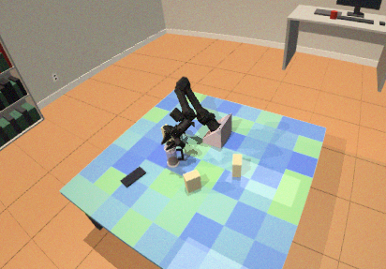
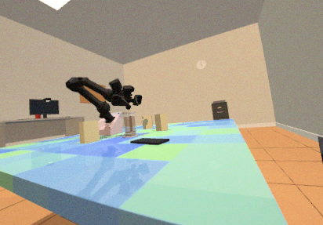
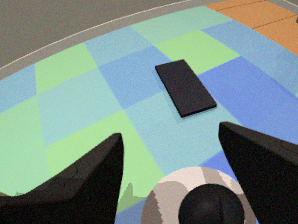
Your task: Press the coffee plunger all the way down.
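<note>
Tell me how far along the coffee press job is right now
Mostly done. The plunger knob sits low against the lid of the coffee press, which stands upright on the checkered table, so the press-down looks complete. In hand: the gripper has its jaws spread wide of the knob, touching nothing. Left: lifting the arm away.

A checkered worktop point(image 1: 141, 222) in blue, pale green and aqua squares fills the centre of the top view, set on orange floor tiles point(image 1: 56, 222). A black slab point(image 1: 132, 176) lies left of centre; two tan blocks point(image 1: 192, 181) sit mid-frame. The black tool point(image 3: 169, 183) frames a black knob point(image 3: 212, 216) on a mottled grey-brown lid point(image 3: 160, 212).
</note>
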Tool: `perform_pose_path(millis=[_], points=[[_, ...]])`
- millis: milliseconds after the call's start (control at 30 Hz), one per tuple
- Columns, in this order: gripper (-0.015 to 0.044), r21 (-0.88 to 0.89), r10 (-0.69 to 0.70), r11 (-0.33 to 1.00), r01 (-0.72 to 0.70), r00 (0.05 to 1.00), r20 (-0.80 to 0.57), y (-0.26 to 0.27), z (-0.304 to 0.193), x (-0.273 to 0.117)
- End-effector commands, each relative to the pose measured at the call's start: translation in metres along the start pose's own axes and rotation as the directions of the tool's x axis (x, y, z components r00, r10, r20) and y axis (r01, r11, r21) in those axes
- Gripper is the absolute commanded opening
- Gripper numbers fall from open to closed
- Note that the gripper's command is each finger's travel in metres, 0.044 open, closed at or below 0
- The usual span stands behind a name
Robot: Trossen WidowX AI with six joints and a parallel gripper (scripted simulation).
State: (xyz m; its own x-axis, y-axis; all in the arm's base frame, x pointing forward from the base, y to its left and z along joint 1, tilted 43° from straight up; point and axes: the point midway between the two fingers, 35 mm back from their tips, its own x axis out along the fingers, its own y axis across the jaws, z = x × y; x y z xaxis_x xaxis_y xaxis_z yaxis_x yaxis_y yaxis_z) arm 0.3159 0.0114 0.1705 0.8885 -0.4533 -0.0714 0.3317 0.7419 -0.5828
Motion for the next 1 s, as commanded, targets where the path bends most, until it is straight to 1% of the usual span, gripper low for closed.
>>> perform_pose_path(millis=[0, 100, 133, 300, 400, 633, 967], points=[[0.0357, 0.002, 0.005, 1.000, -0.005, 1.000, 0.001, 0.001, 0.000, 0.000], [0.0436, 0.002, 0.005, 1.000, -0.005, 1.000, 0.001, 0.001, 0.000, 0.000], [0.0440, 0.002, 0.005, 1.000, -0.005, 1.000, 0.001, 0.001, 0.000, 0.000], [0.0440, 0.015, 0.013, 1.000, -0.013, 1.000, 0.018, 0.002, 0.008, -0.003], [0.0440, 0.014, 0.014, 1.000, -0.014, 1.000, 0.006, 0.003, 0.016, -0.012], [0.0440, -0.006, -0.004, 1.000, 0.004, 1.000, -0.018, -0.011, 0.050, -0.067], [0.0440, -0.007, -0.005, 1.000, 0.005, 1.000, -0.018, -0.011, 0.049, -0.068]])
